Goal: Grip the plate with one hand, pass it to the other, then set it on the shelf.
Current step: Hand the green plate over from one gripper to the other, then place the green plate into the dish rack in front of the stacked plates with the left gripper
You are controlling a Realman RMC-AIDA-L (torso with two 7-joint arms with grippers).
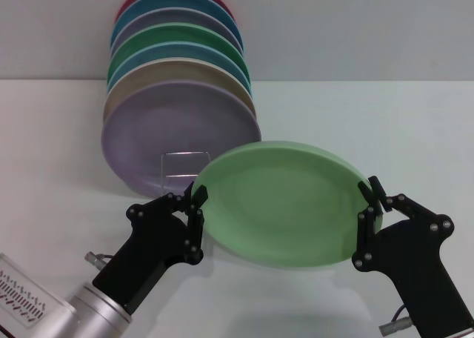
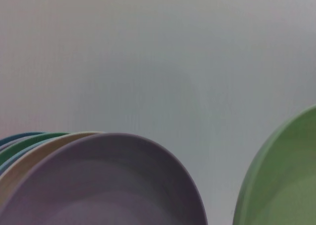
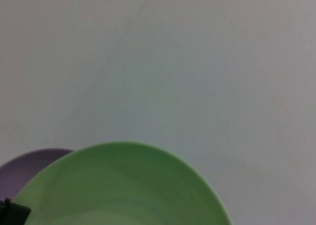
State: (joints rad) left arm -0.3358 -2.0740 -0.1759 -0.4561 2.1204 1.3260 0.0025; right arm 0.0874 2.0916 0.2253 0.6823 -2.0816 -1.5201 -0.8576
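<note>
Both grippers, left (image 1: 198, 204) and right (image 1: 372, 197), are clamped on opposite rims of the stiff, slippery plate (image 1: 285, 202), mid-frame.

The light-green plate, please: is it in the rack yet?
Out: the light-green plate hangs before the rack, between the left gripper and right gripper.

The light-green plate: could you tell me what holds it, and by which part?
Both grippers: the left gripper and the right gripper pinch opposite rim edges of the plate.
</note>
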